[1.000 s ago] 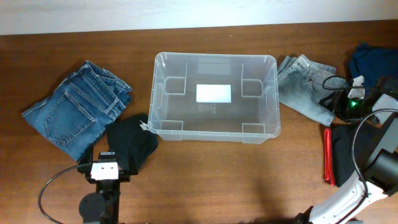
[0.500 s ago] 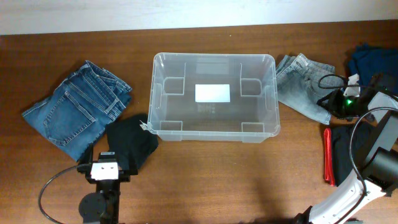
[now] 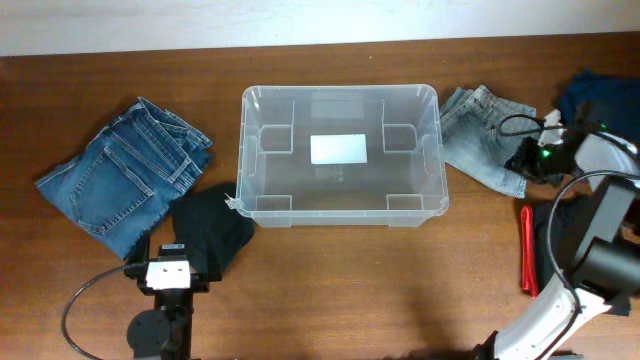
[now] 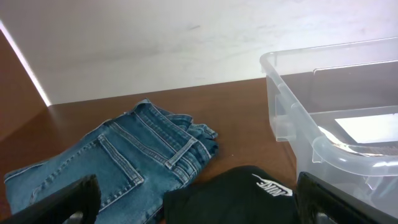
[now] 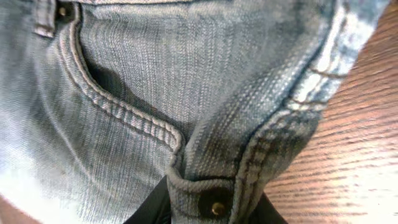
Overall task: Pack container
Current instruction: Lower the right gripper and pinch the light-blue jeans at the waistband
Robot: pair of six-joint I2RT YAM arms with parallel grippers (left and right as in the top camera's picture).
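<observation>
On the brown wooden bench, at its middle and towards the far edge, stands the container, a clear bin with a thick rim. Its inside shows only the moulded corners and a white label on the base. No writing can be read on the label in either view that shows it.

Left of the bin, well apart, lie folded blue jeans, back pocket up. Right of the bin, with an edge just beside its wall, lie pale washed jeans. A black garment lies crumpled near the bin's front left corner, overlapping the blue jeans' hem. A dark blue cloth sits at the far right, and a black cloth lies nearer the front with a red strip beside it.

The left wrist view alone shows a small white logo on the black garment; its letters are too small to read surely. There the left pincer is released, its dark fingers wide apart above that garment.

Only the right wrist view shows the pale denim up close: a curved pocket seam and a metal rivet. The right pincer is closing on the pale jeans, with the riveted corner bunched between its dark tips
</observation>
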